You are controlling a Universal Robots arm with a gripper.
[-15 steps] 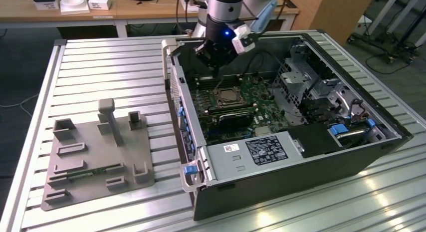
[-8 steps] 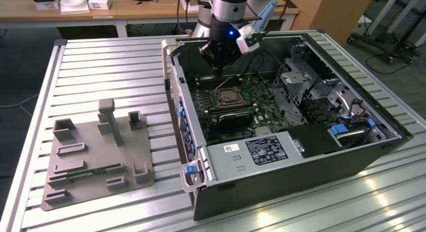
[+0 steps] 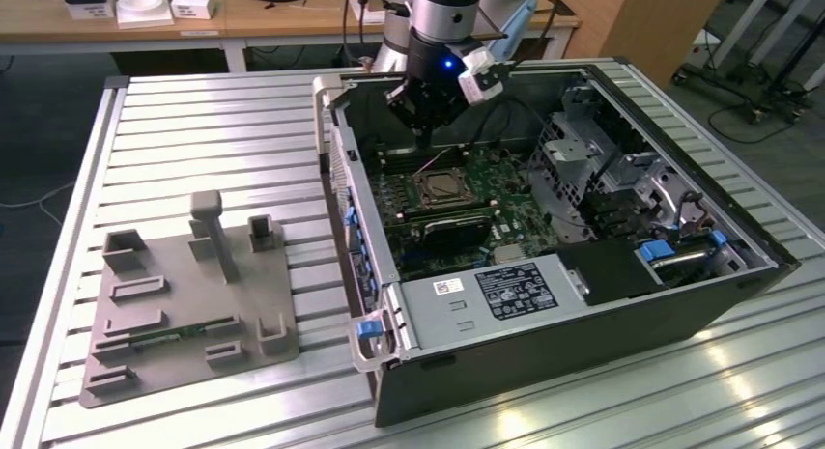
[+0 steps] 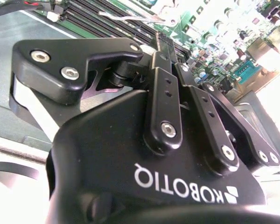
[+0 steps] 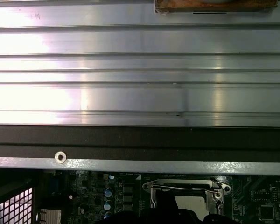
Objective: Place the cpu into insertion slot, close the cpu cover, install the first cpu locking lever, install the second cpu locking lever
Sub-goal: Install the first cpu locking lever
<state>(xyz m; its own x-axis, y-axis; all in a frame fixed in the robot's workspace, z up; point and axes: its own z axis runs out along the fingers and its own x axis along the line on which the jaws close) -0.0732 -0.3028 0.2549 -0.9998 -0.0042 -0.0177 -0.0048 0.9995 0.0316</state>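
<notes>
Where board meets case: set flat inside open computer case (image 3: pixel 696 294) lying on ribbed metal surface (image 3: pixel 207 130).

Insertion slot (image 3: pixel 445 187): near middle of green circuit board (image 3: pixel 516 222), silvery rim around a pale square centre; seen again in the first wrist view (image 5: pixel 189 198) just past the case wall, partly hidden by a dark part of the tool.

Cpu: pale square inside the rim (image 3: pixel 446 188) looks seated; cannot tell for sure.

Cpu cover: thin metal frame (image 5: pixel 186 187) lying along the socket edge; whether fully shut cannot be told.

Tool (image 3: pixel 426 130): hanging just above the board, beside the slot toward the far case wall; fingers (image 4: pixel 161 60) drawn close together, nothing seen between them.

Open room: clear air straight above the slot; case walls rising on all sides, nearest wall (image 3: pixel 338 179) on the exterior view's left.

In the way: memory slots (image 3: pixel 445 217) just beside the socket on the near side; drive cage (image 3: pixel 593 150) on the exterior view's right; labelled grey box (image 3: pixel 516 290) at the near end of the case.

Around: grey fixture tray (image 3: pixel 181 294) with upright posts, well apart on the exterior view's left; wooden desk (image 3: pixel 258 14) beyond the surface.
</notes>
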